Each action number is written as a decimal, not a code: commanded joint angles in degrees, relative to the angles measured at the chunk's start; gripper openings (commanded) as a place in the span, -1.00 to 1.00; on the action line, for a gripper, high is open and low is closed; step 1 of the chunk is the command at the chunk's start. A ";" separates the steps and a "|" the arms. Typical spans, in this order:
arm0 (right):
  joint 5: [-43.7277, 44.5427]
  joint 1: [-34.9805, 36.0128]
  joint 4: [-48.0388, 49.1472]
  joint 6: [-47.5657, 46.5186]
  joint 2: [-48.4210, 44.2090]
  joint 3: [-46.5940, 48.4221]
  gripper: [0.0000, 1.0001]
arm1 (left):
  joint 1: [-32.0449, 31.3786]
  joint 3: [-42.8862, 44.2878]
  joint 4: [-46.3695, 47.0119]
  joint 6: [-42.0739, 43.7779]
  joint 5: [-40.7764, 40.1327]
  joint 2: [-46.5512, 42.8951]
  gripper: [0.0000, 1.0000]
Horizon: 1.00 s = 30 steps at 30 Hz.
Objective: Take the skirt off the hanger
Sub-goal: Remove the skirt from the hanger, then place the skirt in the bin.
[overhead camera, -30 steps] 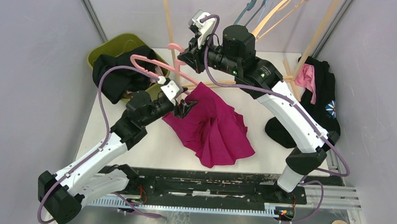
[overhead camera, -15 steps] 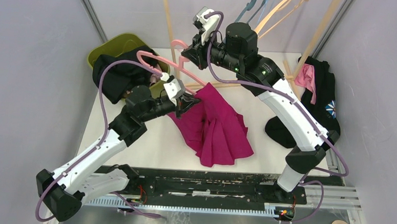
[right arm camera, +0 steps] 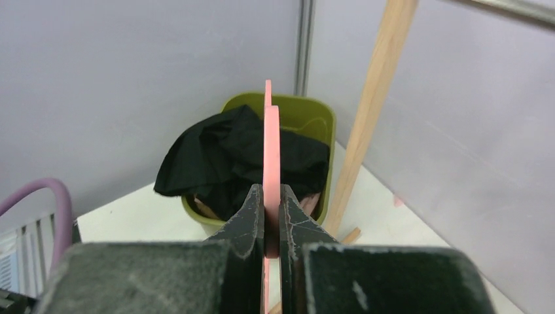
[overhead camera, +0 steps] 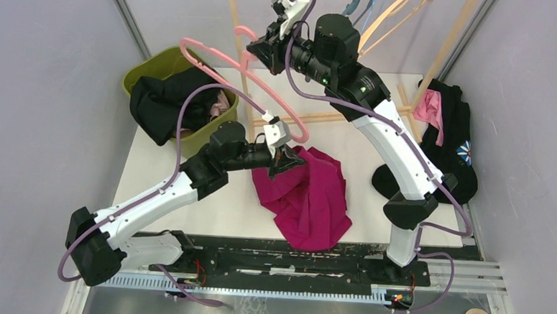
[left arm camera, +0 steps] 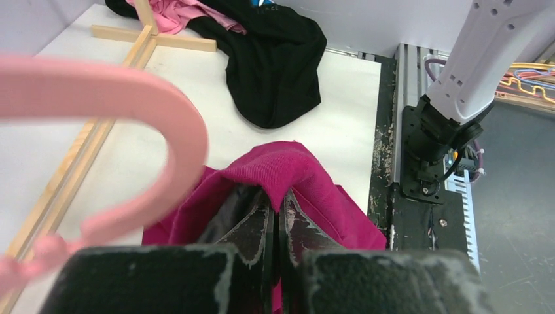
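The magenta skirt point(overhead camera: 313, 202) lies bunched on the white table, and its top fold rises into my left gripper point(overhead camera: 287, 162). In the left wrist view, that left gripper point(left arm camera: 276, 199) is shut on the skirt point(left arm camera: 321, 180). The pink hanger point(overhead camera: 226, 66) is raised above the table, slanting from upper left to lower right. My right gripper point(overhead camera: 258, 53) is shut on it near the hook. In the right wrist view the hanger point(right arm camera: 270, 140) stands edge-on between the shut right gripper point(right arm camera: 271, 195). The hanger's curved lower end point(left arm camera: 167, 108) hangs just above the skirt; whether they touch I cannot tell.
A green bin point(overhead camera: 145, 69) stuffed with black clothes stands at the back left. A wooden rack base point(overhead camera: 328, 118) crosses the back of the table. Black and pink garments point(overhead camera: 453, 134) lie at the right edge. More hangers point(overhead camera: 369, 11) hang at the top.
My left gripper shut on the skirt's top and moved right and toward the near edge, dragging the skirt with it. The right gripper lifted the hanger up and back, away from the skirt.
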 commanded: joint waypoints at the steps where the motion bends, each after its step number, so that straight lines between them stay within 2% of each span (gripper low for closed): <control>1: 7.24 -0.90 5.67 -0.80 -1.48 3.62 -0.99 | -0.12 4.83 -6.20 2.87 -3.20 -5.20 -0.94; 6: 12.51 -1.24 5.60 -4.23 -3.52 0.09 -0.99 | 0.85 16.52 -20.82 14.24 -17.66 -7.15 -0.94; 12: 14.28 -1.36 5.84 -5.48 -7.37 -6.05 -0.99 | 10.95 32.31 -27.97 21.39 -22.28 -2.78 -0.94; 19: 14.61 -1.41 8.41 -4.08 -15.38 -21.15 -0.99 | 19.16 48.75 -29.26 24.68 -25.37 6.42 -0.94; 26: 15.28 -1.53 8.05 -5.25 -22.25 -29.85 -0.99 | 26.46 72.04 -29.27 25.00 -25.74 20.82 -0.94; 30: 15.40 -2.11 8.45 -5.44 -26.59 -34.76 -0.99 | 37.66 84.19 -22.61 16.70 -22.29 29.20 -0.94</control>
